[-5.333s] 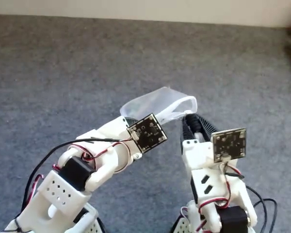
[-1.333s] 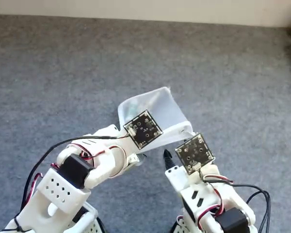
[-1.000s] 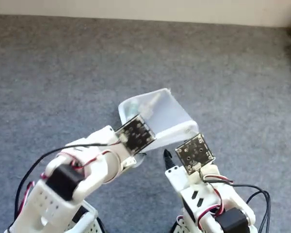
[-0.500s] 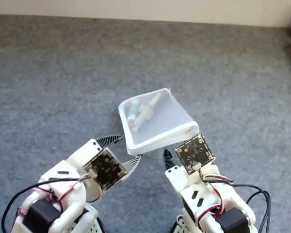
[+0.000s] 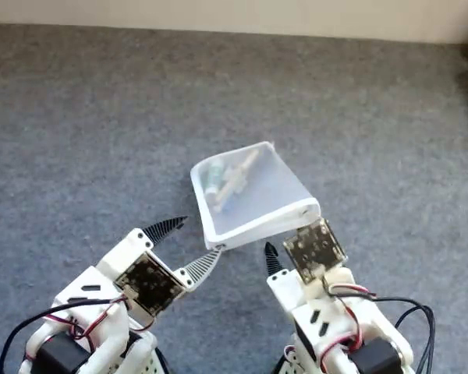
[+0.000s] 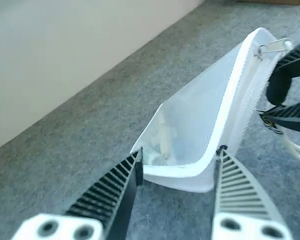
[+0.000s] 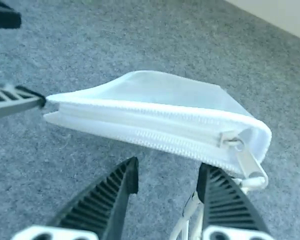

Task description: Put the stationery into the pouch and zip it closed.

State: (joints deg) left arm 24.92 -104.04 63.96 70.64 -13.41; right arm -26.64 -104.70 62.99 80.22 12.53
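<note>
Grey carpet covers the bench, and on it, just ahead of both arms, rests the white mesh pouch. Stationery shows through its wall. Its zipper is run shut, the pull beside the right hand. Both hands are spread, the left hand at the pouch's other corner.

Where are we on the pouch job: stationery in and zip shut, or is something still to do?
Looks done: the stationery shows through the pouch wall, and the zip is meshed up to the slider near its end. In hand: nothing; the left gripper and right gripper are both open beside the zipped edge. Remaining: at most checking the short bit past the slider.
</note>
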